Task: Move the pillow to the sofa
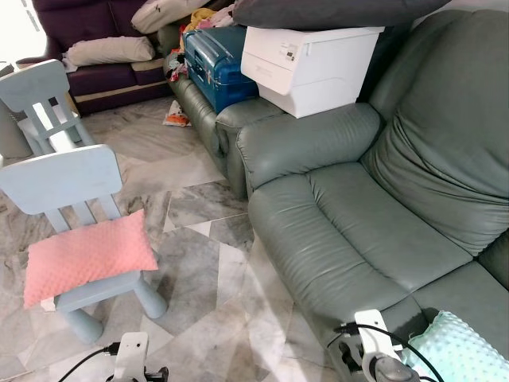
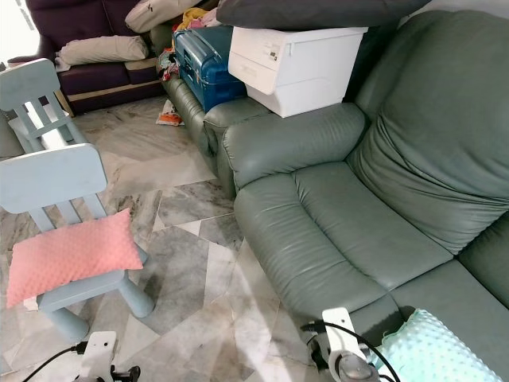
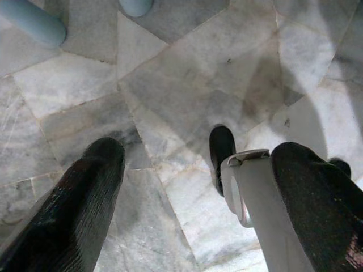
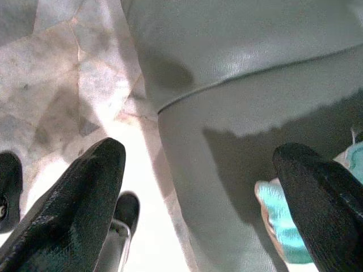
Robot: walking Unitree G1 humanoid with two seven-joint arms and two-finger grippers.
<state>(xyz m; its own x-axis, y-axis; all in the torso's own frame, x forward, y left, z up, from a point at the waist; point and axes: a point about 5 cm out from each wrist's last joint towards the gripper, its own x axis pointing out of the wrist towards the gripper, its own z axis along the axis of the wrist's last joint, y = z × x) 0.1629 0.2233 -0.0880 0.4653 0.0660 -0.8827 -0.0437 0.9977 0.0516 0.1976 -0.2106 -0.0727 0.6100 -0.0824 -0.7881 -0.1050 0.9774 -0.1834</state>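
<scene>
Pink pillow [image 1: 87, 255] on blue chair [image 1: 67, 187], left; green sofa [image 1: 374, 223] right. Wrist views: left gripper [image 3: 195, 181] over marble floor [image 3: 170, 85], right gripper [image 4: 198, 170] at sofa edge, both spread wide, empty.

The white box's [image 1: 310, 64] label is too small to read.

Our head eyes look down on sofa [image 1: 374, 215] and floor [image 1: 207, 278]; wrist cameras hang close above both.

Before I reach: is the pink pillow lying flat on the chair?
Flat. The pink dotted pillow lies spread across the pale blue plastic chair's seat, overhanging its edges.
</scene>
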